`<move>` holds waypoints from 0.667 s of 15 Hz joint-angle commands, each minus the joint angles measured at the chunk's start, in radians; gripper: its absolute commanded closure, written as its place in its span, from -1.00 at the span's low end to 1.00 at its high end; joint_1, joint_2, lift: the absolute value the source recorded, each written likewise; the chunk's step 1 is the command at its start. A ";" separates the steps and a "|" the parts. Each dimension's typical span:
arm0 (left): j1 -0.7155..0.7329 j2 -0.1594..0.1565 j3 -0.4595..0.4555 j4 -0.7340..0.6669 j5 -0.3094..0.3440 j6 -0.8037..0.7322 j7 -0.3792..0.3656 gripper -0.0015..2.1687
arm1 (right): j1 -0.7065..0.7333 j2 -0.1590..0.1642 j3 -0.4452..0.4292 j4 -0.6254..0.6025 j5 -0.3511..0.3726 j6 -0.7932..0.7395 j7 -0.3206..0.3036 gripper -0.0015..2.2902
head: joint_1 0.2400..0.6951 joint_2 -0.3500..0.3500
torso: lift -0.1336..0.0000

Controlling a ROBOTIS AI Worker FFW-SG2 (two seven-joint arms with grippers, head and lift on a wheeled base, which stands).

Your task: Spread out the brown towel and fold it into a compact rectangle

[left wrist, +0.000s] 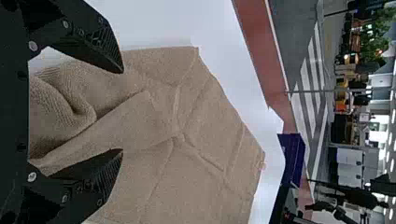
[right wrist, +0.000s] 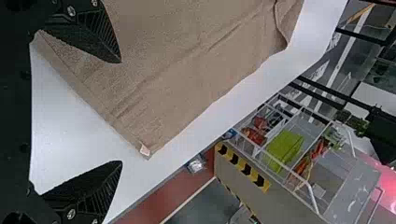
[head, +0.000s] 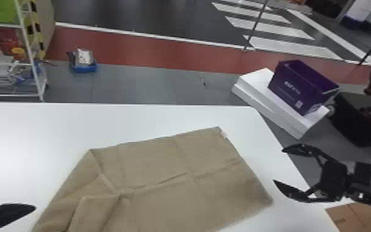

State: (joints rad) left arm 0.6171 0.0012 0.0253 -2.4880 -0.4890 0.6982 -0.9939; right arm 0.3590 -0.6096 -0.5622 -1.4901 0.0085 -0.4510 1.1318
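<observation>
On the near side is the white counter (head: 24, 132), flat and smooth, with the brown towel (head: 160, 166) lying on it. By the counter's near right edge is some brown cardboard (head: 357, 216). Past the right edge, a white block (head: 255, 89) holds up a purple box (head: 299, 88). Behind the counter is a gray floor (head: 138, 84). A little blue tray (head: 84, 68) with things in it sits there, and a white rack (head: 40, 83) stands at the left. Next comes a red strip (head: 163, 55), and past that a dark road with white stripes (head: 271, 27).

The left claw (head: 9, 213) is near the towel's near left side. In the left wrist view, this claw (left wrist: 122, 111) is wide open and grips nothing. A puffy fold of the towel shows between its fingers, but I cannot tell if they touch it.

The right claw (head: 278, 166) is just beside the towel's right corner, over the counter's right edge. It is wide open too and has hold of nothing. In the right wrist view, one finger (right wrist: 100, 35) shows in front of the cloth.

The near left part of the towel is bunched and folded over. The far part lies flatter, with crease lines, and a tiny pale tag (head: 223, 134) is at its far right corner.
</observation>
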 commanded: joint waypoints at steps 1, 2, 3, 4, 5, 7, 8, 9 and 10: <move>-0.007 -0.004 0.005 -0.011 0.043 0.037 0.017 -0.97 | -0.002 0.001 -0.002 0.017 0.002 -0.019 -0.021 -0.89 | 1.00 -1.00 | -0.85; -0.008 -0.004 0.004 -0.002 0.046 0.044 0.012 -0.97 | -0.006 0.001 -0.001 0.028 0.004 -0.004 -0.063 -0.89 | 1.00 -1.00 | -0.85; -0.011 -0.004 0.001 0.009 0.043 0.059 -0.011 -0.92 | -0.034 0.001 -0.001 0.054 0.018 0.024 -0.116 -0.89 | 1.00 -1.00 | -0.85; -0.011 -0.004 -0.002 0.014 0.046 0.071 -0.026 -0.89 | -0.058 -0.006 -0.001 0.077 0.030 0.101 -0.205 -0.88 | 1.00 -1.00 | -0.85; -0.011 -0.004 -0.010 0.018 0.050 0.108 -0.031 -0.86 | -0.110 -0.018 0.021 0.123 0.045 0.208 -0.336 -0.88 | 1.00 -1.00 | -0.85; -0.013 -0.004 -0.028 0.029 0.049 0.148 -0.031 -0.80 | -0.213 -0.032 0.053 0.234 0.028 0.297 -0.491 -0.88 | 1.00 -1.00 | -0.85; -0.013 -0.004 -0.033 0.028 0.049 0.200 -0.034 -0.80 | -0.236 -0.032 0.058 0.248 0.013 0.309 -0.507 -0.88 | 1.00 -1.00 | -0.85; -0.013 -0.004 -0.034 0.028 0.046 0.234 -0.032 -0.80 | -0.242 -0.030 0.062 0.245 0.013 0.306 -0.507 -0.88 | 1.00 -1.00 | -0.85; -0.013 -0.004 -0.038 0.026 0.044 0.283 -0.031 -0.76 | -0.242 -0.029 0.062 0.237 0.011 0.309 -0.507 -0.88 | 1.00 -1.00 | -0.85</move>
State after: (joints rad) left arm 0.6043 0.0000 -0.0080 -2.4607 -0.4421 0.9201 -1.0259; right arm 0.1244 -0.6400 -0.5033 -1.2502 0.0235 -0.1475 0.6225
